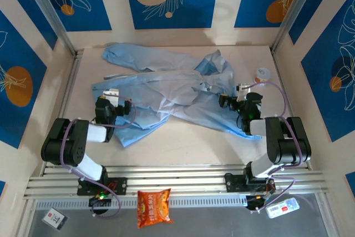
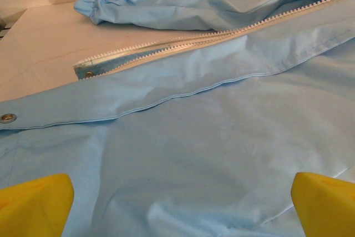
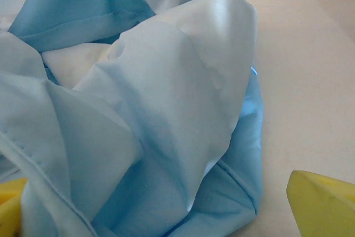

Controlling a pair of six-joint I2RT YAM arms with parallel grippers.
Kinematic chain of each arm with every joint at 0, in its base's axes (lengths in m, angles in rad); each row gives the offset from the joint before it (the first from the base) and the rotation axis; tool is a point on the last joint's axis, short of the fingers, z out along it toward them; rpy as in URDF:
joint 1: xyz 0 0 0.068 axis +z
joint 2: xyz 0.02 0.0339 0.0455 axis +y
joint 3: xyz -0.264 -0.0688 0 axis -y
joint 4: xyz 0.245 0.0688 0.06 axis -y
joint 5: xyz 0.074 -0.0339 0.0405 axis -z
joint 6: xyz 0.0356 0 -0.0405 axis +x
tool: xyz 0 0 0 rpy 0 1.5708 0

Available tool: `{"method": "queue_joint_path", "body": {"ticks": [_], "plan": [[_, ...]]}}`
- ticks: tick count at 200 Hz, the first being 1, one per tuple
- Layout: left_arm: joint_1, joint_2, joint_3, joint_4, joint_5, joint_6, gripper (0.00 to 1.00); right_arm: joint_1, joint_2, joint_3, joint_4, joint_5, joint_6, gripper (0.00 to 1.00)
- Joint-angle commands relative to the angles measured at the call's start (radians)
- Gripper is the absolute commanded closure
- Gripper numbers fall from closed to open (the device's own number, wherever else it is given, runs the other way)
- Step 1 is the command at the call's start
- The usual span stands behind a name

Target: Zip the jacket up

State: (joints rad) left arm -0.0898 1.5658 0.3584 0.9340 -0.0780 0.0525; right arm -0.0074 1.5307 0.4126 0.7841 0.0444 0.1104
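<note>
Jacket (image 1: pixel 166 101) crumpled, zipper (image 2: pixel 194 40) apart; orange snack packet (image 1: pixel 153 206), lettering too small.

Left tool (image 2: pixel 178 208) and right tool (image 3: pixel 166 208) both spread wide

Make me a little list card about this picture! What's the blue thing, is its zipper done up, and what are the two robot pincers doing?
thing: light-blue jacket, lying crumpled on the table
zipper: white, rows of teeth apart, not zipped
left pincer: open, over the flat jacket front near the zipper's end
right pincer: open, over bunched jacket fabric
also there: orange snack bag in front of the arm bases
</note>
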Motion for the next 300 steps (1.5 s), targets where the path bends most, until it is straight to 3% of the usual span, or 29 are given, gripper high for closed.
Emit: {"method": "queue_joint_path", "body": {"ticks": [1,300], "plan": [[0.011,-0.001,0.014,0.008,0.018,0.008,0.00,0.001,-0.009,0.008,0.012,0.006,-0.011,0.01],[0.026,-0.003,0.017,-0.001,0.028,-0.006,0.00,0.001,-0.008,0.008,0.011,0.007,-0.012,0.01]]}}
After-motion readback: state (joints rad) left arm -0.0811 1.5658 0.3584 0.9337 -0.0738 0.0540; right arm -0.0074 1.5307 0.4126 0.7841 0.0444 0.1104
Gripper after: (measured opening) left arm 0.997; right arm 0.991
